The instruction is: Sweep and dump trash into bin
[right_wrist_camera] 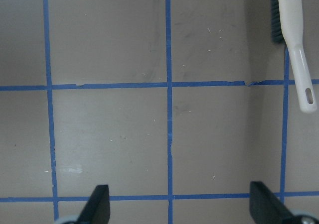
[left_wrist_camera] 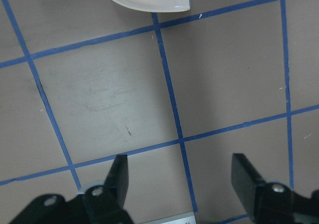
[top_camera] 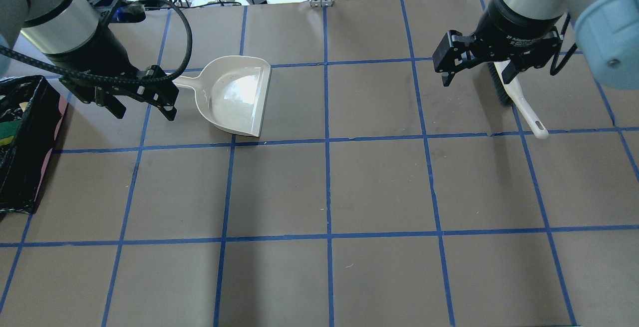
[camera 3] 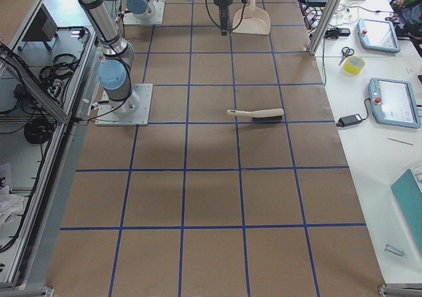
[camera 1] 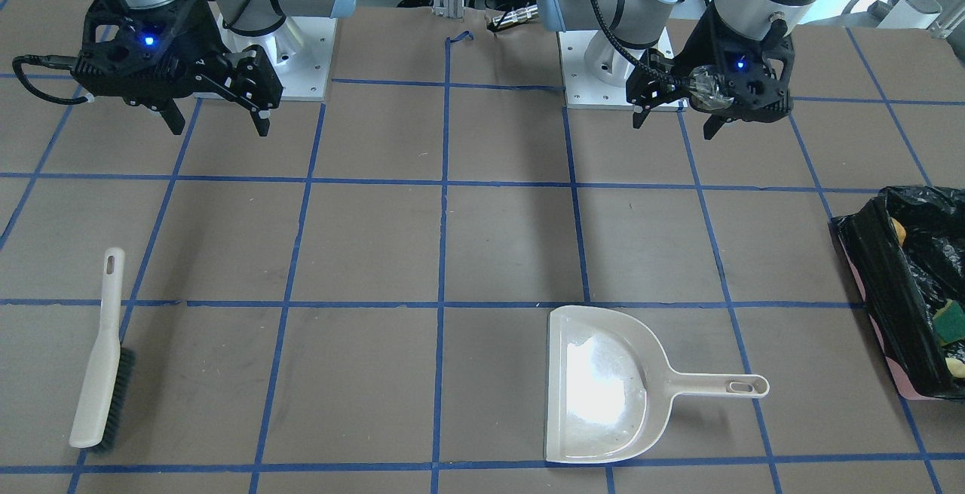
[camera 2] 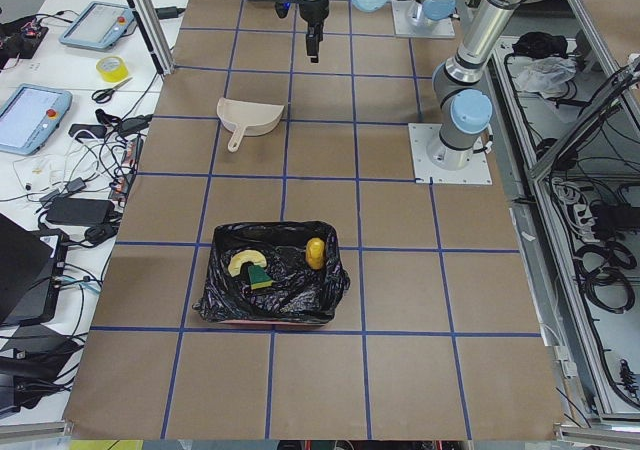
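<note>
The bin (camera 2: 222,302), pink with a black bag, holds all three trash pieces: the golden-brown lump (camera 2: 316,253), the yellow-and-green sponge wedge (camera 2: 259,276) and the pale crescent slice (camera 2: 238,261). In the front view the bin (camera 1: 867,253) is at the right edge with the sponge (camera 1: 951,320) showing. My left gripper (top_camera: 146,115) is open and empty, above the table beside the dustpan's handle. My right gripper (top_camera: 474,78) is open and empty, above the table near the brush.
The beige dustpan (top_camera: 234,97) lies empty on the table, handle toward my left arm. The white brush (top_camera: 519,100) with dark bristles lies flat in front of my right arm. Blue tape lines cross the brown table (top_camera: 324,192).
</note>
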Robot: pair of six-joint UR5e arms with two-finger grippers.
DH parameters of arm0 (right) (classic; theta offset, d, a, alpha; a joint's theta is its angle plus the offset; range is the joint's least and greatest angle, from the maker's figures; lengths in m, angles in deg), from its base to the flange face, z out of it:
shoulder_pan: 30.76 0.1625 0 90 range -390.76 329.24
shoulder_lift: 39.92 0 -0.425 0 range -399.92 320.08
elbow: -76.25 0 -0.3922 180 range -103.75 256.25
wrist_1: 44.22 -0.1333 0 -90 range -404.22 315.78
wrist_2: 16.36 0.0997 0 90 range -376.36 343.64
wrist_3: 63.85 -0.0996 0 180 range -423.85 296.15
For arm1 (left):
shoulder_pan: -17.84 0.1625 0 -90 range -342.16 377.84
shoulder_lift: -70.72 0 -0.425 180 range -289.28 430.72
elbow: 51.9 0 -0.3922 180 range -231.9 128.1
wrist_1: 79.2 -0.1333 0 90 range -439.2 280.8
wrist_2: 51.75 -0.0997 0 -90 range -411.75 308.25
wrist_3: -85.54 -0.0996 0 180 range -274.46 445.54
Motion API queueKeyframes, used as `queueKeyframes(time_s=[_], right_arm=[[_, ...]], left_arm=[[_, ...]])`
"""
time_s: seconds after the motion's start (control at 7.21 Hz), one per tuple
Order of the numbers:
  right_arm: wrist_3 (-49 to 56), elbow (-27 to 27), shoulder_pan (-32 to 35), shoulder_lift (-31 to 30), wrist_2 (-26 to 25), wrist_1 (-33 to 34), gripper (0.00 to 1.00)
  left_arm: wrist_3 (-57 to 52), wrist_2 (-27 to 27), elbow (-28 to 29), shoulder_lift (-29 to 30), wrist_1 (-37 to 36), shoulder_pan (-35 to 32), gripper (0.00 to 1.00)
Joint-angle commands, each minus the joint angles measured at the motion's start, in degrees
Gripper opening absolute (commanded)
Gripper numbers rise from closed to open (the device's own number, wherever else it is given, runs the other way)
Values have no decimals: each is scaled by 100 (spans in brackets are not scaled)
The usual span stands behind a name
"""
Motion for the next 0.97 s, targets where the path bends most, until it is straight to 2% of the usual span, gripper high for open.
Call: queueKeyframes(time_s=[0.0,0.28,0.83], right_arm=[[-6,36,0,-4,-87,18,100],[-6,36,0,-4,-87,9,100],[-6,36,0,-4,-87,9,100]], left_arm=[[203,-321,62,70,-1020,-3,100],[185,-251,360,246,-981,-3,100],[799,-198,379,290,-736,-170,100]])
